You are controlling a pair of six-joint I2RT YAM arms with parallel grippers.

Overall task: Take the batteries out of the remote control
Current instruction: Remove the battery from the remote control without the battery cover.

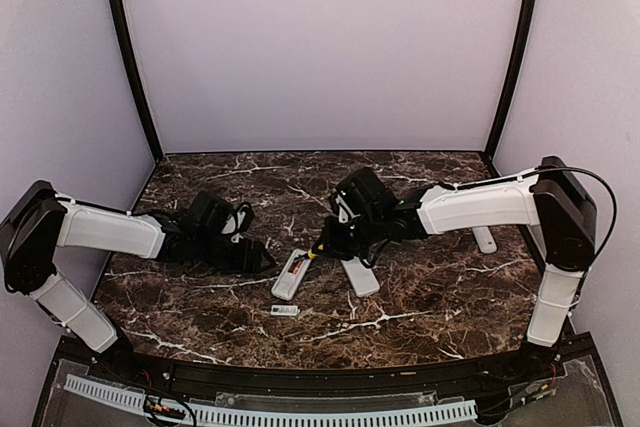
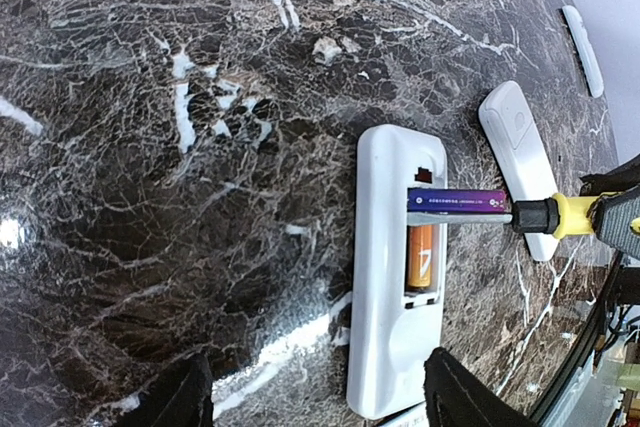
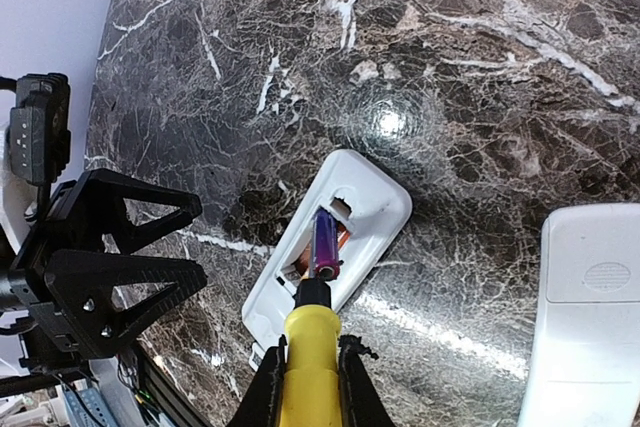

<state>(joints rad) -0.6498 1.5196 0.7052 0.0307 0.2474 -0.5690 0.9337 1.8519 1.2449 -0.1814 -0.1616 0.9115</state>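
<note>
Clamped tight on a yellow-handled screwdriver (image 3: 310, 332), the right gripper (image 3: 308, 387) set its tip against a purple battery (image 2: 455, 203) lying crosswise over the open bay of a white remote (image 2: 385, 347). An orange battery (image 2: 422, 262) sat inside. Neither was clear, so unloading looked under half done. The left gripper (image 2: 320, 402) hung spread wide and empty to the left of the remote. Counted: two batteries, three remotes with a second remote (image 1: 360, 275) and third remote (image 1: 484, 239), and one loose white cover (image 1: 285, 310).

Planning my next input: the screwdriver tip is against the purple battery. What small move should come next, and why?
Probably nudge the yellow-handled screwdriver, gripped in the shut right claw, to push the purple cylindrical battery off the white plastic remote control. That battery lies crosswise over the open compartment, apparently free; the orange battery is seated inside. The open left claw holds nothing.
</note>
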